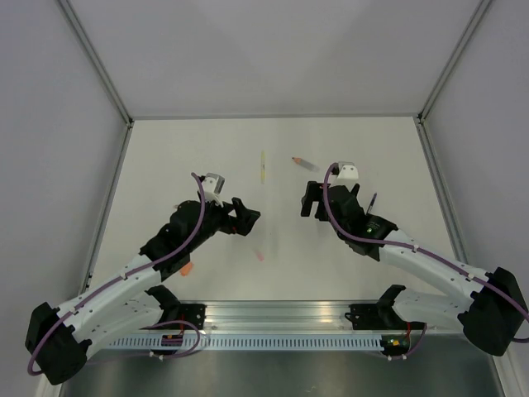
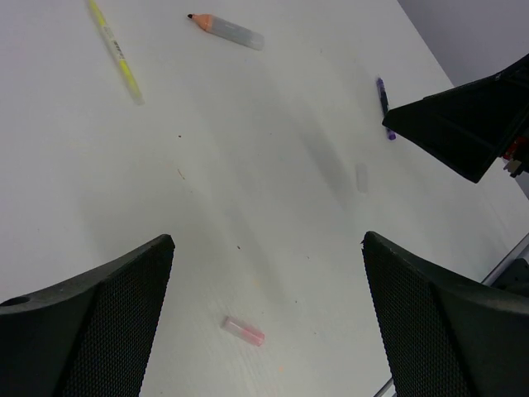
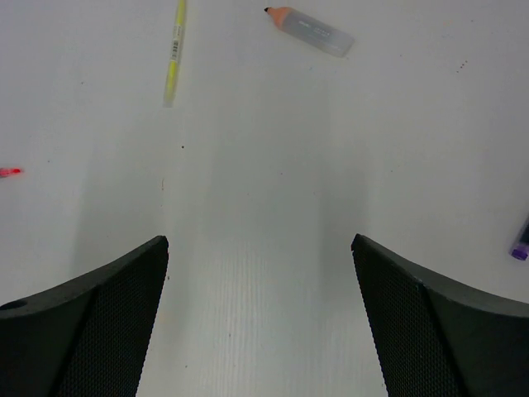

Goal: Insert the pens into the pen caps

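Note:
My left gripper (image 1: 250, 216) is open and empty above the table; in its wrist view (image 2: 267, 240) the pale pink cap (image 2: 243, 331) lies between and below its fingers, and shows from above (image 1: 259, 255) too. My right gripper (image 1: 305, 199) is open and empty, nothing between its fingers (image 3: 259, 240). The yellow pen (image 1: 263, 165) and the grey pen with an orange tip (image 1: 304, 163) lie beyond both grippers. The dark purple pen (image 1: 373, 201) lies beside the right arm. The orange cap (image 1: 188, 269) lies by the left arm. A pink end (image 3: 10, 172) shows at the right wrist view's left edge.
The white table is walled by grey panels on metal posts (image 1: 99, 66). A metal rail (image 1: 273, 318) runs along the near edge between the arm bases. The right gripper's finger (image 2: 463, 124) shows in the left wrist view.

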You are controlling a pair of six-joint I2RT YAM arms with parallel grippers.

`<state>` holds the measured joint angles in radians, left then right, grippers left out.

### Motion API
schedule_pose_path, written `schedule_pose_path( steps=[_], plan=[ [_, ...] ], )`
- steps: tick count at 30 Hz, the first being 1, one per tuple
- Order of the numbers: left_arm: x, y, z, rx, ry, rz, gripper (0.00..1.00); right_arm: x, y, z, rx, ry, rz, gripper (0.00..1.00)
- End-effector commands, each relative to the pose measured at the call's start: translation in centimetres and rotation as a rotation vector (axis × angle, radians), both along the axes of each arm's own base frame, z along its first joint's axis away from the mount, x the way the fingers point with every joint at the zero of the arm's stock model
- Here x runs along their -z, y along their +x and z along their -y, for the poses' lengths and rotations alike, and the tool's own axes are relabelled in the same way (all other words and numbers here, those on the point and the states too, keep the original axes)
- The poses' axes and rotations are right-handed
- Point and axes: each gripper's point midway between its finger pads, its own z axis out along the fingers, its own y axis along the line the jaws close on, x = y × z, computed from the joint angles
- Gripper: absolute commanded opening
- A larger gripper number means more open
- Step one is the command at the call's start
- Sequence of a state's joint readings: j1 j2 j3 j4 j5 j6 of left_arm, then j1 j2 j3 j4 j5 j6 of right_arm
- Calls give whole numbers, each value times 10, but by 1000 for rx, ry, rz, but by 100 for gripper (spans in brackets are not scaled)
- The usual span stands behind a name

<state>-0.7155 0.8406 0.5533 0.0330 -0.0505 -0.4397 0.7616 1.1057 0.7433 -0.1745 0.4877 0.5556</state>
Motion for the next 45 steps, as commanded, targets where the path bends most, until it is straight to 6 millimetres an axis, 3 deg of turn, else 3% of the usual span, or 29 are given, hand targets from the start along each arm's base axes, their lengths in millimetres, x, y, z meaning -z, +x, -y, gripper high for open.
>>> schedule_pose_path(
  steps=[1,4,6,8,9,11,13,16,21,28,36,45],
  plan=[
    [-12,2,0,5,-18,57,100,-24,9,7,72,26,57,98],
    [-10,3,-2,-8,-11,57,100,-24,11,24,150,-35,55,98],
    [-12,4,-2,-13,-16,61,100,-31,18,52,269,-127,64,98],
    [-11,3,-2,-12,-21,63,100,-31,27,64,291,-167,6,98],
    [-11,3,-2,-12,-25,68,100,-27,38,83,323,-169,-37,98],
    [-9,4,-4,-20,-23,69,100,-11,47,99,340,-169,-153,97],
    [-7,5,-4,-27,-17,64,100,11,54,130,407,-177,-257,92],
    [-6,6,-3,-24,-15,58,100,49,45,161,455,-193,-419,79],
    [-4,6,-3,-27,-10,58,100,84,33,205,561,-199,-550,66],
    [-5,7,-4,-30,-7,62,100,119,41,198,493,-186,-611,53],
    [-2,7,-1,-20,-9,51,100,132,43,210,521,-235,-638,51],
    [-3,7,-2,-27,-15,52,100,153,44,202,492,-208,-686,42]
  ],
)
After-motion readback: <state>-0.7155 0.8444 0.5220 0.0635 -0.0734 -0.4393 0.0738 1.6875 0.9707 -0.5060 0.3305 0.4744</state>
